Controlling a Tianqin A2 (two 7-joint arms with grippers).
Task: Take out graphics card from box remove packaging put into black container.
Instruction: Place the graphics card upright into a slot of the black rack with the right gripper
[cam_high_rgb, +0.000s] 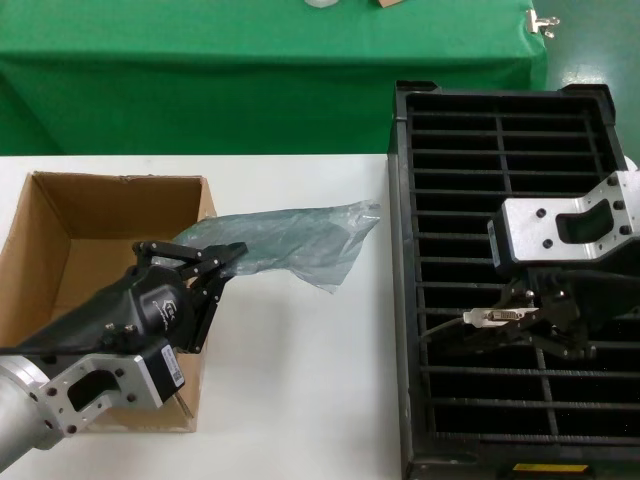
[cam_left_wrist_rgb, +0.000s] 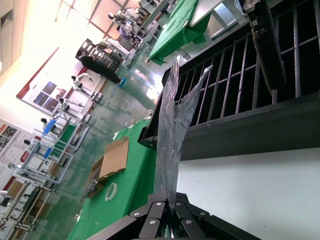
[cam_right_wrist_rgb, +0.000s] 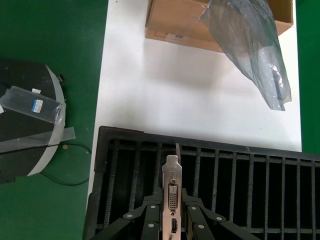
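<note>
Head view: card freed from its bag and poised over the crate.

Left hand (cam_high_rgb: 215, 262) stood clamped on the empty packaging (cam_high_rgb: 290, 238) beside the box (cam_high_rgb: 60, 250) on the white worktop (cam_high_rgb: 300, 400); right hand (cam_high_rgb: 530, 320), closed on the graphics card (cam_high_rgb: 495, 318), hung over the black container (cam_high_rgb: 420, 300). Judged the final step: lowering the card squarely into a slot, then letting go.

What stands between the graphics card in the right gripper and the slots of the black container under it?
Nothing visible. The right gripper holds the graphics card by its bracket directly over the black container, whose slots below look empty. The packaging hangs from the left gripper over the table, apart from the container.
</note>
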